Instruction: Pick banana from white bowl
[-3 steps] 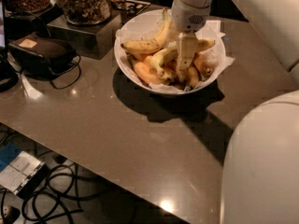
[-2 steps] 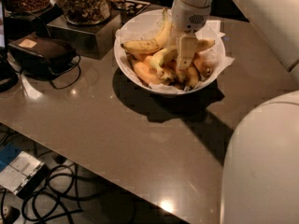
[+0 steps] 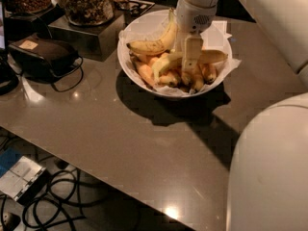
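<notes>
Pale greenish-yellow, the banana (image 3: 166,64) lies in the white bowl (image 3: 139,28), its long axis roughly 9-to-3 o'clock, crossing directly beneath the hand (image 3: 190,64). Whether the hand grips it I cannot tell.

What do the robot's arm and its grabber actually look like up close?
The arm is made of smooth, rounded, glossy white shells, bulky like moulded plastic, with no cables or lettering showing. Its gripper, down in the white bowl, has a white cylindrical wrist with a small patch of dark dots, narrowing to a flat cream piece.
</notes>
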Controlling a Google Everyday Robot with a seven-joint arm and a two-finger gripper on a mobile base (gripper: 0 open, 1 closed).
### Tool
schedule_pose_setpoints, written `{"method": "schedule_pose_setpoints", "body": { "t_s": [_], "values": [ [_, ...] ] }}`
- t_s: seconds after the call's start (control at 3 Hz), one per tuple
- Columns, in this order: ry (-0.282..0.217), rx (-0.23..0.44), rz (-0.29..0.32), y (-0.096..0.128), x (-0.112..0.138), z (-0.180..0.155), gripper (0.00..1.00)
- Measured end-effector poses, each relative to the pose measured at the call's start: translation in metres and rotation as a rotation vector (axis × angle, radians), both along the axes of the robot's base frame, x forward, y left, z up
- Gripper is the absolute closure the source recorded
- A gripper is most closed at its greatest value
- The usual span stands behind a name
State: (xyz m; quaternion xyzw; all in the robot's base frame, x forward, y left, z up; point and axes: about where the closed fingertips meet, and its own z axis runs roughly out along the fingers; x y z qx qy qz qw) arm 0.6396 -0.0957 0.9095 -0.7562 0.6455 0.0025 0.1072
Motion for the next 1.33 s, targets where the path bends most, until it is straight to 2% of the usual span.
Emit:
{"method": "schedule_pose_setpoints", "body": {
  "t_s": [0.67, 1.0, 1.33],
  "values": [
    [0.000, 0.000, 0.000, 0.000, 0.000, 0.006, 1.00],
    [-0.024, 0.048, -0.052, 0.000, -0.002, 0.023, 1.00],
    [-0.020, 0.074, -0.098, -0.001, -0.003, 0.030, 1.00]
  ]
}}
